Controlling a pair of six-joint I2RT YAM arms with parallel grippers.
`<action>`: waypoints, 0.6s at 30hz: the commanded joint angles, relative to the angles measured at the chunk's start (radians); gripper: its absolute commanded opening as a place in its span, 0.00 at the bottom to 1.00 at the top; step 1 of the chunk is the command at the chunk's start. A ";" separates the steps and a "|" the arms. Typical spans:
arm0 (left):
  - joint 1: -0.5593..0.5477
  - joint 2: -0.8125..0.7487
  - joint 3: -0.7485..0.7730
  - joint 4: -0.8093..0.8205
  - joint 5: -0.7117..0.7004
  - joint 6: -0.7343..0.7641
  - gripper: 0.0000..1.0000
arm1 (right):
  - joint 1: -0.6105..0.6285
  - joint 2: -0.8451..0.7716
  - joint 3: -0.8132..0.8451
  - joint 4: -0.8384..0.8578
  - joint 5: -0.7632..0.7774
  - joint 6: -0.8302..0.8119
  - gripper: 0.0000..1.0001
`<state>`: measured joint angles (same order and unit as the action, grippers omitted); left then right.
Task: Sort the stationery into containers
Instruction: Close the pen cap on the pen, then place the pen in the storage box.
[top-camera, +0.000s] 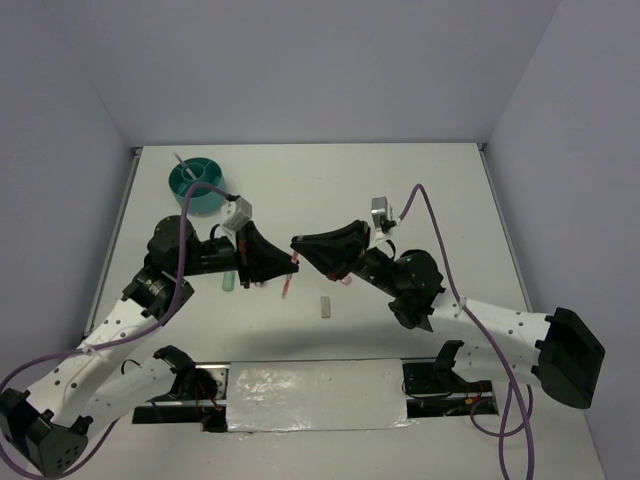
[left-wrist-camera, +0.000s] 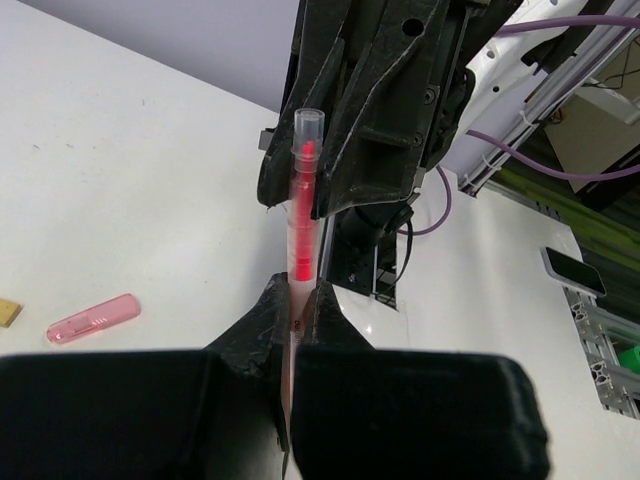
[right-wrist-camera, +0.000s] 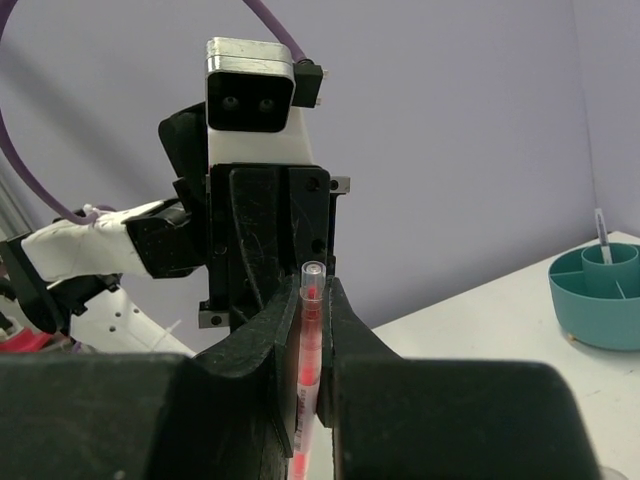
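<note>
My left gripper (top-camera: 294, 259) and right gripper (top-camera: 294, 244) meet tip to tip above the middle of the table. A thin pink pen (left-wrist-camera: 300, 215) with a clear end runs between them. In the left wrist view my left gripper (left-wrist-camera: 298, 292) is shut on it. In the right wrist view my right gripper (right-wrist-camera: 315, 290) is shut on the pen (right-wrist-camera: 310, 340) too. The teal cup (top-camera: 198, 186) stands at the far left, seen at the right in the right wrist view (right-wrist-camera: 598, 296), with a thin pen upright in it. A pink oblong piece (left-wrist-camera: 92, 318) and a tan block (left-wrist-camera: 8, 312) lie on the table.
A pale green piece (top-camera: 228, 281), a pink piece (top-camera: 287, 290) and a pale block (top-camera: 325, 306) lie on the table under and in front of the grippers. A white sheet (top-camera: 315, 395) covers the near edge between the arm bases. Walls close in the table's sides.
</note>
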<state>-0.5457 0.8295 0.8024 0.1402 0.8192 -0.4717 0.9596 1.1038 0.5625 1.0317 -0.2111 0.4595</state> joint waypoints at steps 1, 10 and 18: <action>0.001 -0.021 0.155 0.421 -0.005 -0.033 0.00 | 0.018 0.094 -0.070 -0.475 -0.140 -0.024 0.00; -0.100 -0.049 -0.045 0.280 -0.204 0.139 0.00 | -0.111 -0.117 0.323 -0.731 -0.134 -0.033 0.80; -0.115 0.034 -0.082 0.234 -0.974 0.185 0.00 | -0.223 -0.266 0.519 -0.923 -0.081 -0.122 1.00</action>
<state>-0.6624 0.8341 0.7174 0.3176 0.3012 -0.3286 0.7517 0.9272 1.0515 0.2279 -0.3206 0.3916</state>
